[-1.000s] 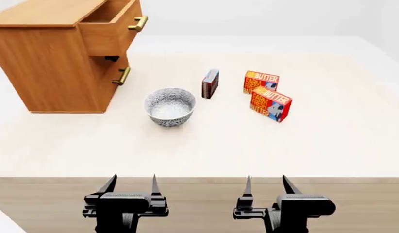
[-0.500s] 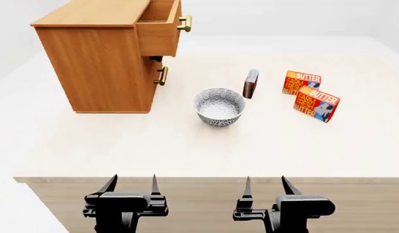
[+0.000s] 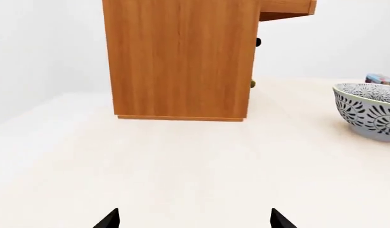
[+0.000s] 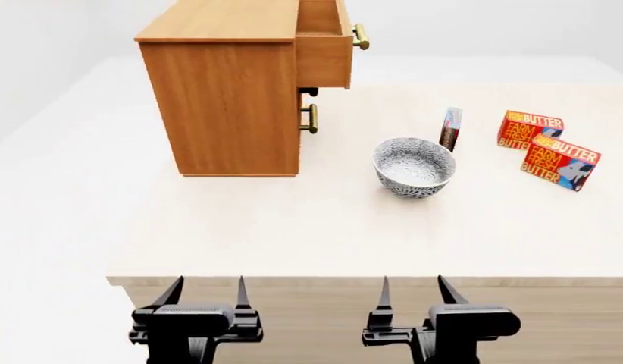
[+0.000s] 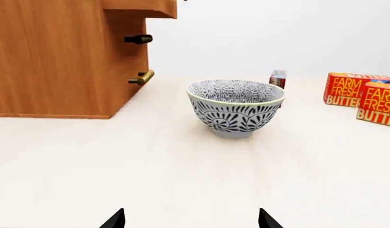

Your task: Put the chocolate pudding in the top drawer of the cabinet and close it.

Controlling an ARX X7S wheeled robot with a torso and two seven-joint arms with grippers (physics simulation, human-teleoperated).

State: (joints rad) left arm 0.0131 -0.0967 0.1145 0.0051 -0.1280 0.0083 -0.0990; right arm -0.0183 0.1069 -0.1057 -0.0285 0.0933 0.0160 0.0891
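**Both arms parked at the table edge, pudding untouched behind the bowl**

The left gripper and the right gripper hang side by side at the near edge of the table, each with its jaws spread and nothing between them. Neither reaches over the tabletop, so the work looks to be at its very start.

The chocolate pudding stands on its narrow edge well out on the table, just behind and to the right of the patterned bowl. In the right wrist view only its top corner peeks over the bowl's rim, so how squarely it stands is hard to judge. Upright like this, it offers two flat faces for a pinch from above, which probably suits the right arm best, since that arm is the nearer one.

The cabinet sits left of centre with the top drawer already pulled out, its open top ready to take the box. The lower drawer is shut. Two butter boxes lie further right, near the pudding but apart from it; the bowl is the likelier obstacle on the way to the pudding.
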